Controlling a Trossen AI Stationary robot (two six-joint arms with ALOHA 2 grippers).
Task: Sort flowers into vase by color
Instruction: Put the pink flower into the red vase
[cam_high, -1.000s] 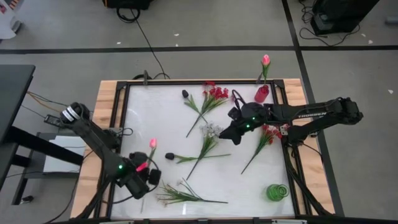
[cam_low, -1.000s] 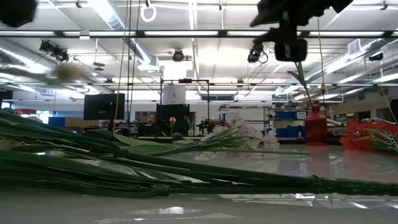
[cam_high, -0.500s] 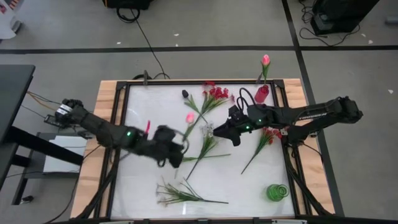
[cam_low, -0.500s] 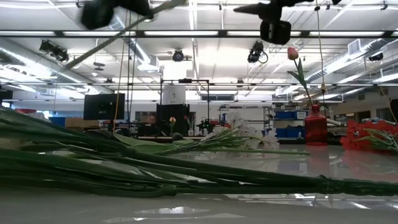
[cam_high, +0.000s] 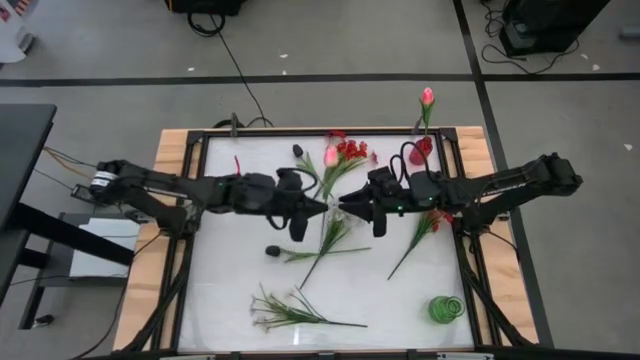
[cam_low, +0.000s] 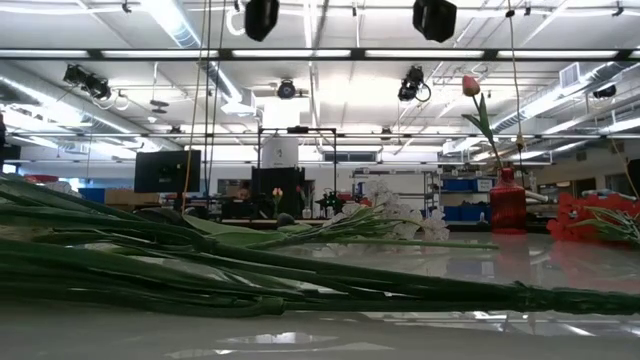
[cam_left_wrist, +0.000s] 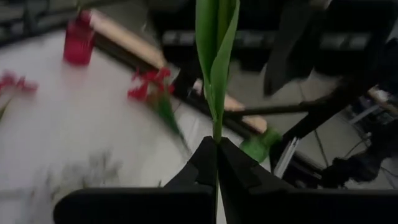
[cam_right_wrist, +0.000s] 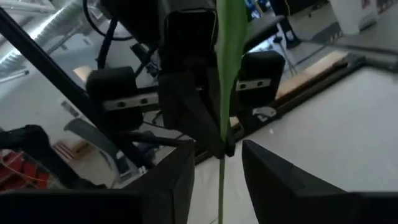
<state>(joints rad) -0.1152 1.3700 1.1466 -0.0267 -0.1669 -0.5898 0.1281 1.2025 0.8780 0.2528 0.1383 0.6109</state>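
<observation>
My left gripper (cam_high: 318, 206) reaches in from the table's left, above its middle, shut on a pink-budded flower (cam_high: 330, 156). Its green stem and leaf (cam_left_wrist: 215, 56) rise past the fingertips (cam_left_wrist: 217, 144). My right gripper (cam_high: 343, 201) faces it from the right, open. Its fingers (cam_right_wrist: 171, 180) stand on either side of the same stem (cam_right_wrist: 222, 163) without touching it. Another pink flower (cam_high: 427, 97) stands in the red vase (cam_high: 421, 150) at the far right. Red sprays (cam_high: 347, 150), white sprays (cam_high: 338, 213) and dark buds (cam_high: 271, 251) lie flat on the white table. My left gripper pinches the pink flower's green stem (cam_left_wrist: 216, 127), just below its long leaf, between its two fingertips. The fingers come roughly level from the table's left and lie across the stem. The flower is lifted clear of the table, its bud toward the far edge.
A green vase (cam_high: 446, 308) stands at the near right corner. More red sprays (cam_high: 432, 216) lie under the right arm and a white spray (cam_high: 290, 310) lies near the front edge. Long green stems (cam_low: 250, 275) fill the low view's foreground. Black frame rails (cam_high: 200, 200) edge the table.
My left gripper has swung from the table's near left corner up and toward the middle, rolling and tipping from pointing down to nearly level. It has carried the pink flower along, lifted clear. My right gripper has risen a little and tipped up level, facing the left one.
</observation>
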